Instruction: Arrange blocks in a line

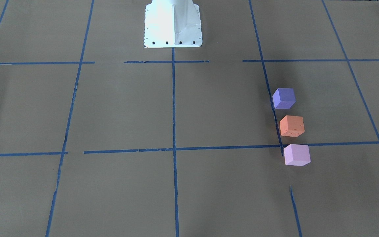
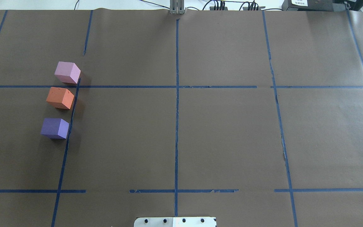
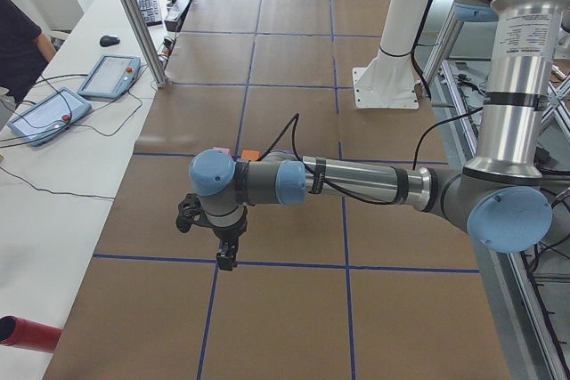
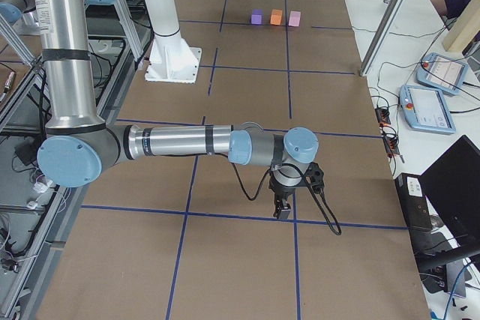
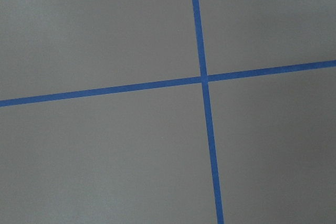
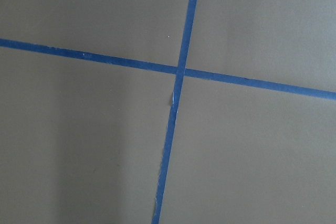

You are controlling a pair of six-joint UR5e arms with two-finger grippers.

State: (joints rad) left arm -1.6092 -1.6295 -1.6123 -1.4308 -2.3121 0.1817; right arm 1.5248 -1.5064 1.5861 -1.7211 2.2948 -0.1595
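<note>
Three small cubes stand in a short row along a blue tape line on my left side of the table. They are the violet-purple block (image 1: pixel 284 98) (image 2: pixel 55 128), the orange block (image 1: pixel 291 126) (image 2: pixel 60 98) and the pale pink block (image 1: pixel 296 154) (image 2: pixel 67 72), with small gaps between them. They also show far off in the exterior right view (image 4: pixel 276 16). My left gripper (image 3: pixel 227 260) hangs over bare paper, away from the blocks. My right gripper (image 4: pixel 283 211) hangs over a tape crossing at the table's other end. Both show only in side views, so I cannot tell whether they are open or shut.
The white robot base (image 1: pixel 173 24) stands at the table's middle edge. Brown paper with a blue tape grid (image 2: pixel 176 126) covers the table. Teach pendants (image 3: pixel 44 113) (image 4: pixel 427 106) and cables lie on the side benches. Both wrist views show only paper and tape.
</note>
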